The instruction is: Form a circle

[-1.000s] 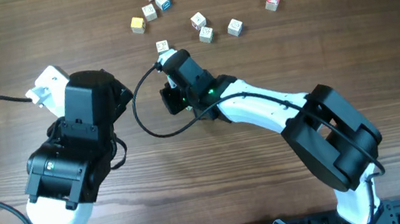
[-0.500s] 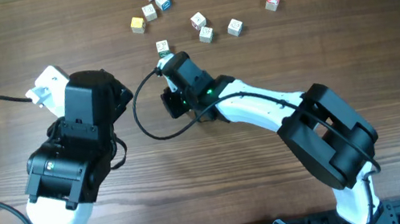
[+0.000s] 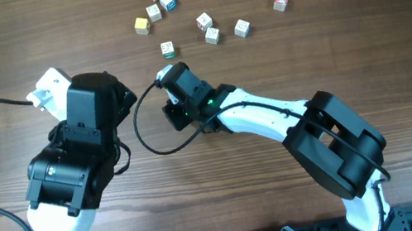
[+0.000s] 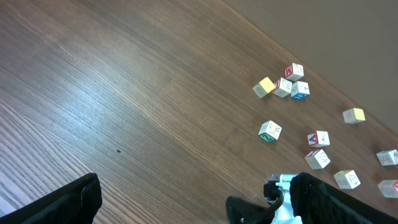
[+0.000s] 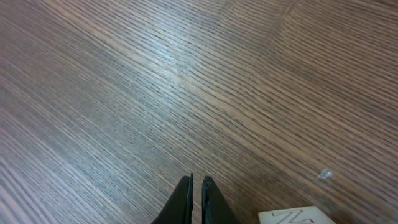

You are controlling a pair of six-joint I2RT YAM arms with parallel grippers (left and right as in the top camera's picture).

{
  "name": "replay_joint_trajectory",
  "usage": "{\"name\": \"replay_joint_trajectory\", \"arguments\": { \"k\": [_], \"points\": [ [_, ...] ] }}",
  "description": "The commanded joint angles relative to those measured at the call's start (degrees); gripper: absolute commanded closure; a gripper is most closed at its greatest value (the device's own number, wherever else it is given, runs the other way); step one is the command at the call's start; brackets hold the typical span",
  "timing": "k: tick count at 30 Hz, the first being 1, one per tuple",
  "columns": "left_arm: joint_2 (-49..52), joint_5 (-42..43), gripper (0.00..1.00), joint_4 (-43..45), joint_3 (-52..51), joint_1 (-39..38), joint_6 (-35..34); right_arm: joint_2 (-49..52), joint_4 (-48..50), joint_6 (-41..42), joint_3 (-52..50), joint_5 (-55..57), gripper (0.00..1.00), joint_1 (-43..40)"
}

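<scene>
Wooden table (image 3: 10,47), green cube (image 3: 167,49) marked "N" (right tool (image 5: 196,180) closed nearby)

The counter (image 3: 362,47) is showing dark, fine-grained wood with a satin sheen. The letter cubes (image 3: 212,35) are looking like pale matt wood with printed faces. The right claw (image 5: 196,199) is showing matt black plastic, and the right arm shell (image 3: 265,118) is gleaming glossy white.

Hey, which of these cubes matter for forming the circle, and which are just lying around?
Job, likely: green N cube, yellow cube, white cubes, shut right hand.
Lying about, probably: red cube, blue cube, black cable.
</scene>
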Motion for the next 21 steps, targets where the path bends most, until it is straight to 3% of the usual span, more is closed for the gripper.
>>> {"name": "replay_joint_trajectory", "arguments": {
  "k": [1, 21],
  "points": [
    [0.3, -1.0, 0.0, 0.1, 0.6, 0.5, 0.9, 1.0, -0.7, -1.0, 1.3, 2.5, 0.94, -0.1],
    [0.3, -1.0, 0.0, 0.1, 0.6, 0.5, 0.9, 0.9, -2.0, -0.7, 1.3, 4.2, 0.95, -0.1]
  ]
}}
